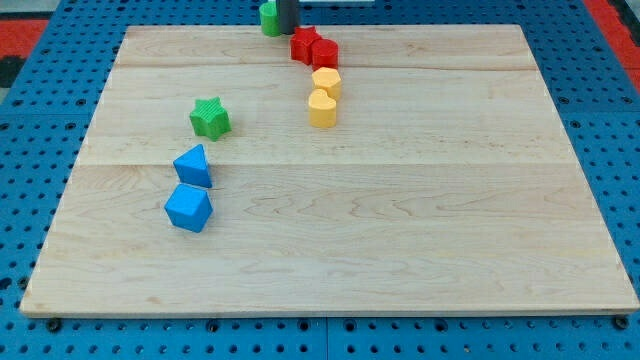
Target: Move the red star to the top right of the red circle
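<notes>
Near left on the board (400, 250): two blue blocks (189, 208) (194, 166), green star (210, 117) beyond. Far edge: green block (268, 18), my tip (287, 32) beside it, just behind red star (304, 44). Star touches red circle (325, 52) at its left. Two yellow blocks (326, 81) (322, 109) nearer. No pincer fitted; rod only.

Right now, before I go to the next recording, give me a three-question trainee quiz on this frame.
1. True or false: the red star touches the red circle.
2. Which block is nearest the view's bottom? A) green star B) blue cube C) yellow heart
3. Fill in: my tip sits at the board's top edge, between the red star and a ____ block.

Key: 1 true; 2 B; 3 green.
</notes>
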`<state>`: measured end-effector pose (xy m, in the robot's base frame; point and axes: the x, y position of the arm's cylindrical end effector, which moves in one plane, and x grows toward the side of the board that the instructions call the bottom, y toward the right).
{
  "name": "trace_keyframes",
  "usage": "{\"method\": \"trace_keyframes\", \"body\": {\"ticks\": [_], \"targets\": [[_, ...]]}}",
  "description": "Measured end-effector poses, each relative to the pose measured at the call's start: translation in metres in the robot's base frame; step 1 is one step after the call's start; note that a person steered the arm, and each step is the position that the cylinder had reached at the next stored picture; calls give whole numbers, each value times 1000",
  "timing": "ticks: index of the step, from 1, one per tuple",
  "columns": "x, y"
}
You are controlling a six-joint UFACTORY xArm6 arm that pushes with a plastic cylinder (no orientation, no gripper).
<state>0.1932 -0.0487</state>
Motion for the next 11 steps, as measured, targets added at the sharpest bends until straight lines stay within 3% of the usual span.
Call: {"method": "trace_keyframes", "body": {"ticks": [2,4,7,9,11], "targets": [[67,-45],[35,-1],[11,8],[0,51],[0,56]]}}
